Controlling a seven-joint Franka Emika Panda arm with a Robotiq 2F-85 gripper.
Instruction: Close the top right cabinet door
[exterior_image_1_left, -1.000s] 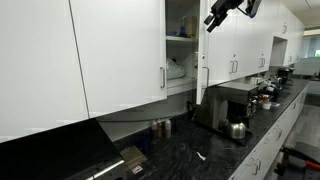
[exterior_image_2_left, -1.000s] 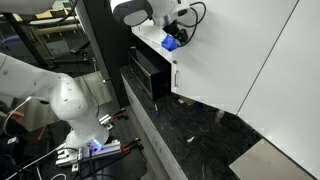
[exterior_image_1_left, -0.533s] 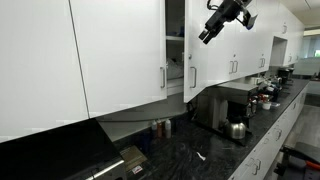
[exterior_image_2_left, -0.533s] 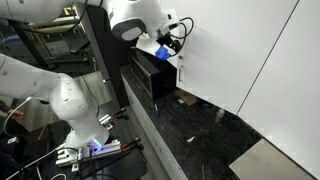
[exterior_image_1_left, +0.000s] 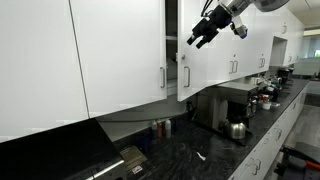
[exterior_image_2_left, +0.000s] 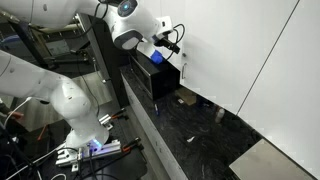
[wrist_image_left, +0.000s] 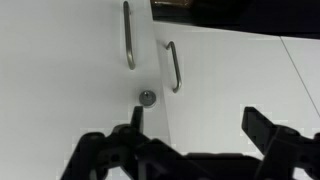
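Top right cabinet door hangs slightly ajar, long axis vertical; tool spread apart facing it.

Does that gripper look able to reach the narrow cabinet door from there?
Probably yes: the open gripper sits right by the top right cabinet door, with nothing visible between them.

A long, black speckled countertop runs under the cabinets. A boxy dark oven stands on it by the wall, with a shiny kettle just beside it at six o'clock. A few small jars huddle at the oven's eight o'clock, and a small pale object lies at seven o'clock. More appliances crowd the far end, at two o'clock.
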